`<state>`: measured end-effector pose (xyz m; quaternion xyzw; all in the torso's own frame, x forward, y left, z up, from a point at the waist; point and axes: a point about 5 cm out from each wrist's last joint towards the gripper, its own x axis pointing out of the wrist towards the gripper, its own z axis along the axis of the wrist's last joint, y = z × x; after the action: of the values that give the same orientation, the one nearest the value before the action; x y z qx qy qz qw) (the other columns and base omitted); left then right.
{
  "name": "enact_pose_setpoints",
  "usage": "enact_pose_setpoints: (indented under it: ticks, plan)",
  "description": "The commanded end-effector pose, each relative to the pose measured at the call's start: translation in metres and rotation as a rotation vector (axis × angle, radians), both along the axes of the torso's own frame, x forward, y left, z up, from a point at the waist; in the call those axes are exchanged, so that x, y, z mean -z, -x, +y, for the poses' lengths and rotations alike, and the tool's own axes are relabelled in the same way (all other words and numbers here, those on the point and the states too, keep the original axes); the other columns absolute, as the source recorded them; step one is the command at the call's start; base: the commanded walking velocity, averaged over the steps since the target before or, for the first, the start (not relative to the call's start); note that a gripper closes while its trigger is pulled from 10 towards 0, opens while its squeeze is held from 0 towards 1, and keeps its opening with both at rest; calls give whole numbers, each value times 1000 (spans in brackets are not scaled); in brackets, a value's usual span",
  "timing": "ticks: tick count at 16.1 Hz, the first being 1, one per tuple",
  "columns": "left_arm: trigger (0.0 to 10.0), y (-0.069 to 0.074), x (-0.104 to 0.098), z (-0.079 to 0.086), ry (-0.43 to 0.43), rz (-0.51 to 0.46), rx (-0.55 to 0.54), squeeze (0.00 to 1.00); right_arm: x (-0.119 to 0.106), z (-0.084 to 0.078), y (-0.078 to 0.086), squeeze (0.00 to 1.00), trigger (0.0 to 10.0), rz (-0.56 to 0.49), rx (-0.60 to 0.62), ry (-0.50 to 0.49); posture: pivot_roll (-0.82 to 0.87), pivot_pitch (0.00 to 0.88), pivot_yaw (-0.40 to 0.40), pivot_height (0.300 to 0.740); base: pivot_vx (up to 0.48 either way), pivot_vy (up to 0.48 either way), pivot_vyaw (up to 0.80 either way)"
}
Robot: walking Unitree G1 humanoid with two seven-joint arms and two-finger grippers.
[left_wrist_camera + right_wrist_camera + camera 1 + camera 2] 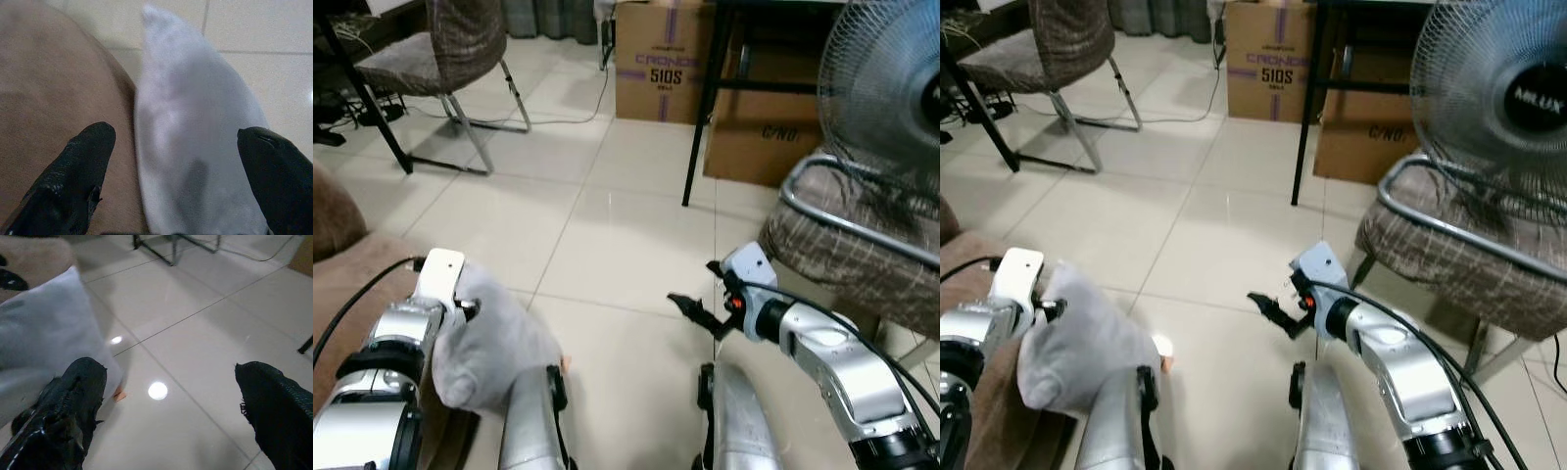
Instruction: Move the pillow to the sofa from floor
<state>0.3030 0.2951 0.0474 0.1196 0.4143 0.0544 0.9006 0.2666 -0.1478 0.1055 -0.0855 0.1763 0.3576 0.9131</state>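
The left gripper (176, 161) has its jaws spread wide, one finger over the brown sofa (54, 93) and the other on the far side of the grey pillow (195, 142), which sits between them; whether either finger touches the fabric cannot be told. In the head views the pillow (489, 338) rests against the edge of the sofa (357, 279), standing on the pale tiled floor (607, 245), just ahead of the left wrist.

The right gripper (695, 311) hovers over the floor with its jaws wide and nothing between them, well apart from the pillow. From its wrist camera the pillow (44, 338) lies off beside one finger, with a small orange scrap (119, 394) on the tiles near its corner.

Further out stand a plaid-cushioned chair (847, 245) by the right arm, a fan (1494, 98) above it, two cardboard boxes (661, 59) and another chair (440, 49) with metal legs.
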Motion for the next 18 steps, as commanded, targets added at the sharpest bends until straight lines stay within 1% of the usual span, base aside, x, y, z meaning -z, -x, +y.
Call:
enact_pose_setpoints:
  ticks: [1,2,3,4,5,6,7,8,9,10,11,13,14,16,17,18]
  plan:
    - [10000,0,1,-2,46,10,-5,0,2,0,2,0,10000,12,-31,-4,-124,0,46,482,0,0,0]
    - [10000,1,5,-4,78,20,-12,0,3,1,3,0,10000,18,-49,-3,-124,0,45,482,0,0,0]
    - [10000,3,7,-5,82,26,-17,0,3,1,3,0,10000,16,-61,-4,-125,0,43,482,0,0,0]
    - [10000,9,15,-4,92,45,-46,0,0,8,6,0,10000,15,-126,-20,-126,0,40,482,0,0,0]
    - [10000,13,18,0,68,53,-53,0,-3,11,8,0,10000,18,-178,-29,-129,0,38,482,0,0,0]
    - [10000,14,18,1,55,58,-53,0,-4,12,9,0,10000,19,-196,-31,-131,0,36,482,0,0,0]
    - [10000,17,21,3,60,59,-76,0,-6,15,10,0,10000,20,-246,-39,-131,0,33,482,0,0,0]
    - [10000,21,25,4,91,50,-107,0,-7,17,10,0,10000,21,-289,-30,-131,0,32,482,0,0,0]
    - [10000,22,26,4,104,47,-124,0,-8,17,10,0,10000,19,-296,-27,-132,0,29,482,0,0,0]
    - [10000,24,31,1,175,0,-186,0,-12,20,9,0,10000,11,-317,-23,-143,0,24,482,0,0,0]
    - [10000,27,35,-1,200,0,-220,0,-14,22,8,0,10000,9,-324,-22,-152,0,17,482,0,0,0]
    - [10000,32,42,-4,203,2,-239,0,-18,23,7,0,10000,11,-341,-17,-166,0,10,482,0,0,0]
    - [10000,39,49,-3,178,25,-267,0,-22,24,8,0,10000,16,-363,-5,-186,0,6,482,0,0,0]
    - [10000,46,55,-3,157,50,-273,0,-24,23,11,0,10000,23,-372,1,-202,0,3,482,0,0,0]
    - [8431,49,57,-2,134,63,-261,0,-24,22,11,0,10000,32,-372,2,-205,0,0,482,0,0,0]
    - [3843,52,58,0,107,74,-248,0,-23,21,13,0,10000,44,-374,3,-207,0,-3,482,0,0,0]
